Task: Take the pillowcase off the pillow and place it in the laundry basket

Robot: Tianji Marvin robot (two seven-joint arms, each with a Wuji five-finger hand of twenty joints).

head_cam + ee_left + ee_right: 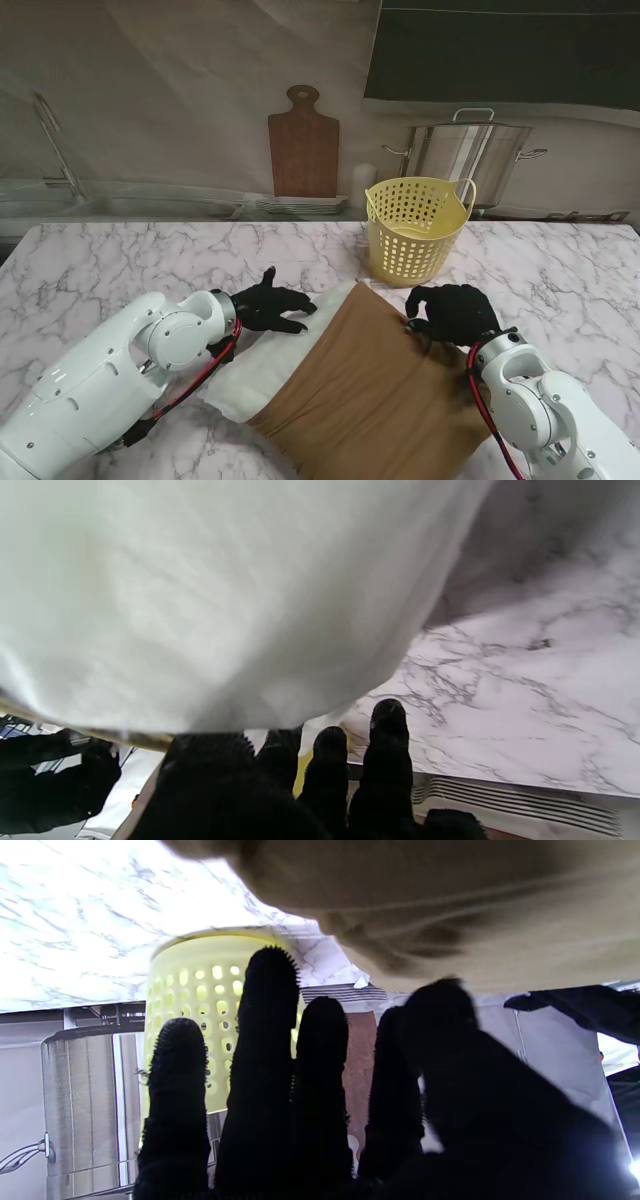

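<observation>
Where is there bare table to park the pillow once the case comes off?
Bare marble lies left of the laundry basket, farther from me than the left hand, and right of the basket. It is crowded where the pillow and brown pillowcase lie between both hands, the right hand included.

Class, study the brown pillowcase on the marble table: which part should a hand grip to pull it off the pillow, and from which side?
Probably the pillowcase at its closed far-right corner, beside the right hand, approached from the right. The white pillow protrudes from the open left end, so pulling rightward should slide it off while the left hand pins the pillow.
</observation>
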